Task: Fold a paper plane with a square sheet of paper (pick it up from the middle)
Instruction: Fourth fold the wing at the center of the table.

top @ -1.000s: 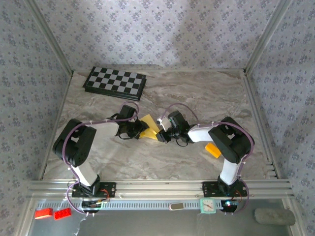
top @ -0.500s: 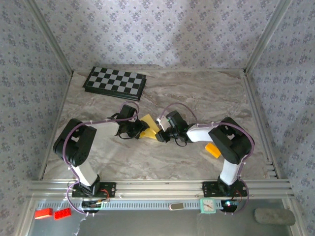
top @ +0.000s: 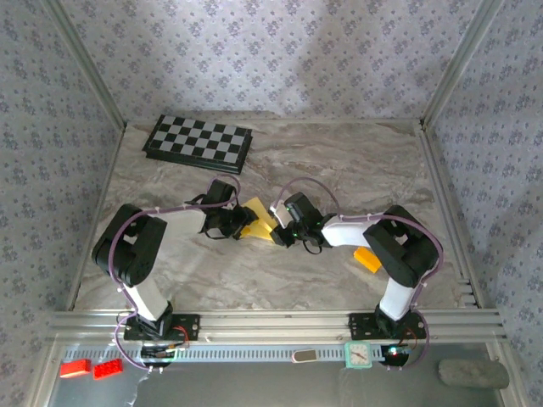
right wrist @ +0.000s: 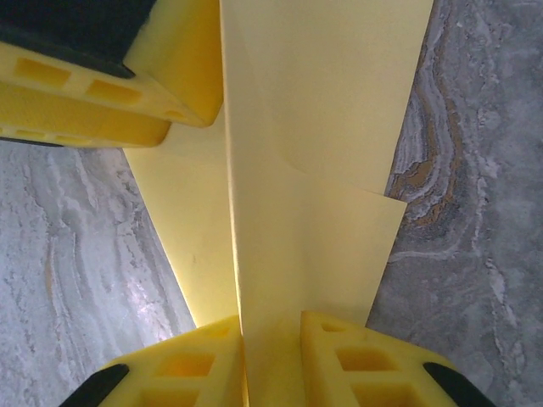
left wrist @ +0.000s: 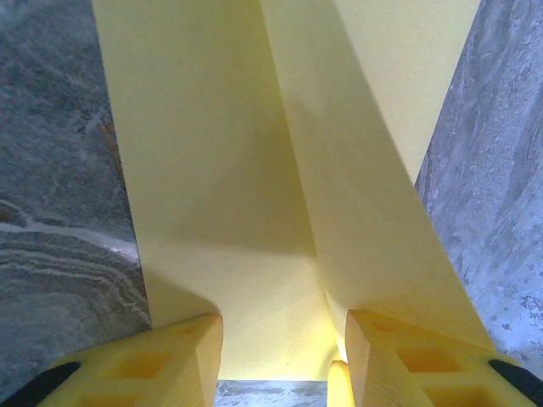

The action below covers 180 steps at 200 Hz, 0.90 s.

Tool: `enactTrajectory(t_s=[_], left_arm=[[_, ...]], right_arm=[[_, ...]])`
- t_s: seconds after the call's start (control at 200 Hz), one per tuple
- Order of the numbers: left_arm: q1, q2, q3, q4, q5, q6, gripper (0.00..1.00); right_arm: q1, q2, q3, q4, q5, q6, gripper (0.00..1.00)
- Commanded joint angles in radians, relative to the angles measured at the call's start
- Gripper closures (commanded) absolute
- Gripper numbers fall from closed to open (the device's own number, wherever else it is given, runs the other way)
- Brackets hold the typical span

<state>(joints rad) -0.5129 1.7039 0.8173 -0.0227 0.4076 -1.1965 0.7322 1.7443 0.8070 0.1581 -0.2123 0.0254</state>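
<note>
Now mid-fold | top: one paper (top: 257,217) at centre of table (top: 356,170), between my left gripper (top: 240,225) and right gripper (top: 280,235); one board (top: 199,142), one block (top: 367,259) | left wrist: left gripper (left wrist: 280,320) spread astride paper (left wrist: 221,170), not gripping | right wrist: right gripper (right wrist: 270,319) part open around the raised crease of paper (right wrist: 322,102) | next, I judge: left must close so the crease can be pressed flat.

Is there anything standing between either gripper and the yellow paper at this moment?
Nothing visible does. The paper lies between the fingers of both: the right gripper is part open around a raised fold, and the left gripper straddles it with jaws apart.
</note>
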Motion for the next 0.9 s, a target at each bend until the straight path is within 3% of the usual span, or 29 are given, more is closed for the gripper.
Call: enactTrajectory(t_s=[0.0,0.33,0.895], left_arm=[[-0.006,0.038,-0.006,-0.082,-0.024,0.009,0.56],[-0.007,0.028,-0.007,-0.088,-0.032,0.009,0.57],[-0.005,-0.050,0.025,-0.107,-0.048,0.052,0.68]], right_arm=[[0.006,-0.011,0.023,-0.034,0.011,-0.022,0.79],[-0.006,-0.012,0.031,-0.024,-0.045,-0.007,0.89],[-0.049,0.039,0.058,-0.041,-0.214,0.055,0.94]])
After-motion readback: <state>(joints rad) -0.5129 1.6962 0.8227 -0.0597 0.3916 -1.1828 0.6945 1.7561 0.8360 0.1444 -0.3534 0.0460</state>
